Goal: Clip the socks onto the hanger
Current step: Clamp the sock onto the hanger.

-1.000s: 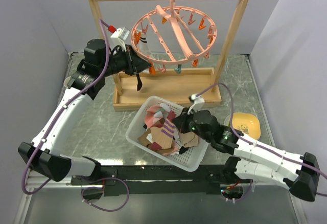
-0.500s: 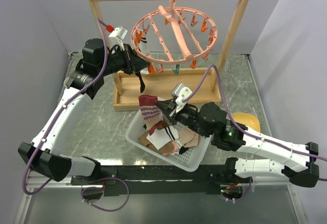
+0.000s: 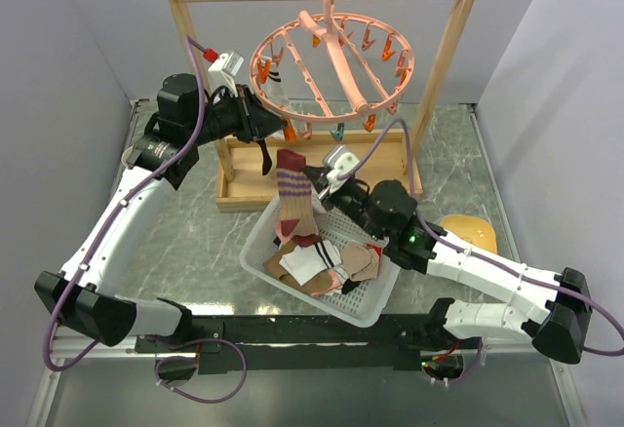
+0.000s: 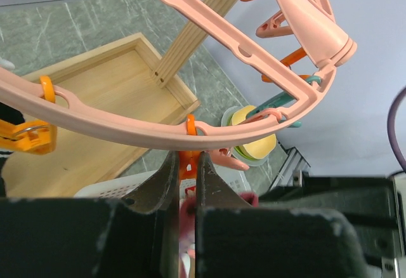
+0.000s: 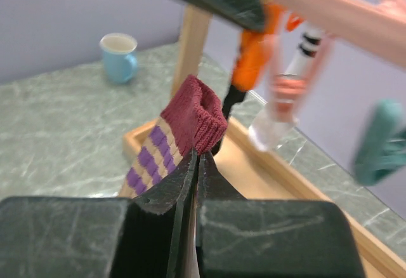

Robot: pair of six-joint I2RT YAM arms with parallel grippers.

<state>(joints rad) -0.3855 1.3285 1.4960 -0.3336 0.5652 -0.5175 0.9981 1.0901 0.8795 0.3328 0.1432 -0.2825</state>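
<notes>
Right gripper, clamped on the upright sock, sits just below the clip that the left gripper pinches.

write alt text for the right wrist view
The right pincer grips a maroon-cuffed striped sock by its cuff, held close to a blurred orange clip on the pink hanger. A blue mug stands on the table behind.

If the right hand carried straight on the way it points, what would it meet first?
Past the striped sock it holds, the right hand would likely first reach the orange clip that the left hand pinches, or the black sock hanging just below; depth is unclear.
</notes>
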